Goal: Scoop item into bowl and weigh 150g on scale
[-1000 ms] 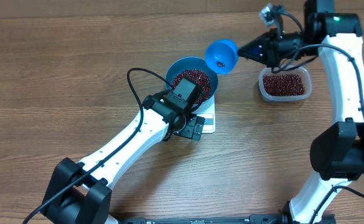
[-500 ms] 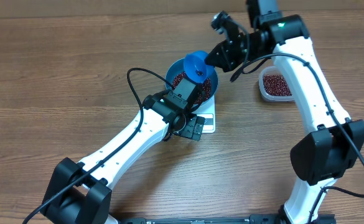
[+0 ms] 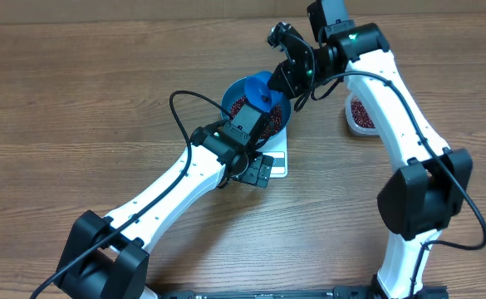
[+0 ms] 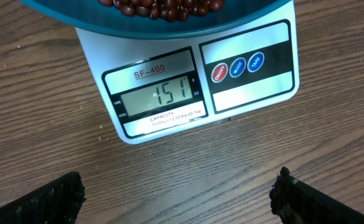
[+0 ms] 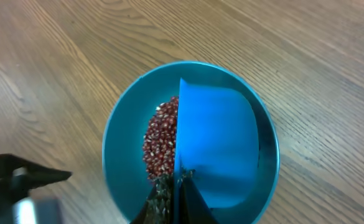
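The blue bowl (image 3: pixel 241 90) stands on the white scale (image 3: pixel 279 158) with a heap of red-brown beans (image 3: pixel 241 106) inside. The scale's display (image 4: pixel 163 94) reads 151, below the bowl's rim (image 4: pixel 76 18). My left gripper (image 4: pixel 178 186) hangs open over bare wood in front of the scale, holding nothing. My right gripper (image 5: pixel 178 199) is shut on the handle of a small blue scoop (image 5: pixel 216 149), which is tilted on edge over the bowl (image 5: pixel 116 137) beside the beans (image 5: pixel 163 146). No beans show on the scoop's visible face.
A clear plastic tub (image 3: pixel 360 115) holding more beans sits on the table to the right of the bowl, partly hidden by the right arm. The left arm (image 3: pixel 168 187) lies diagonally from the near left edge toward the scale.
The right arm has swung the scoop left, from beside the tub to over the bowl, and tipped it on edge. The left arm has stayed still.
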Controlling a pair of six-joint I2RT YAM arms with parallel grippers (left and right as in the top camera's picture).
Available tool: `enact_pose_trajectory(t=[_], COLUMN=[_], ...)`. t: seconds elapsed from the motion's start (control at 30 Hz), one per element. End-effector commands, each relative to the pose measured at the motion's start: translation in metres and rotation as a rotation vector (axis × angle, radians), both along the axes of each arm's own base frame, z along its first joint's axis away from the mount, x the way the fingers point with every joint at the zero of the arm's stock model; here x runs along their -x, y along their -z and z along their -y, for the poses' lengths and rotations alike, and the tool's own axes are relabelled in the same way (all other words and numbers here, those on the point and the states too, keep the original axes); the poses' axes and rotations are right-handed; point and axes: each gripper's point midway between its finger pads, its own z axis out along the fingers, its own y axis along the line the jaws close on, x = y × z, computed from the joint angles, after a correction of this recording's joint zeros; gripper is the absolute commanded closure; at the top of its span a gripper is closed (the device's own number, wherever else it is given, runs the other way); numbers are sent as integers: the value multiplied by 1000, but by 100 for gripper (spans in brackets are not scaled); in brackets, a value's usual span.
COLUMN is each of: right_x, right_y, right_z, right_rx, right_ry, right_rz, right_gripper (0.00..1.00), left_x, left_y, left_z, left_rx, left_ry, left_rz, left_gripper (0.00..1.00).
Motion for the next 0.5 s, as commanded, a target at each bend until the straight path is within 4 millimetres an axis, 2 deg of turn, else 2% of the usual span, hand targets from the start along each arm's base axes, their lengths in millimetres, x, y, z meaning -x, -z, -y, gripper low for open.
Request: enact_pose_trajectory(t=[0.0,0.47], right_x=[-2,0], right_y=[13,30], right_z=[-4,-6], right_rx=[8,34], right_ry=[-3,-13], right_rz=[-19,-24], right_gripper=[96,96], left_x=[1,1], left_y=[-4,-4], left_z=[-2,-1], left_rx=[1,1], left_ry=[-8,-8], left_rz=[13,13], left_gripper=[0,0])
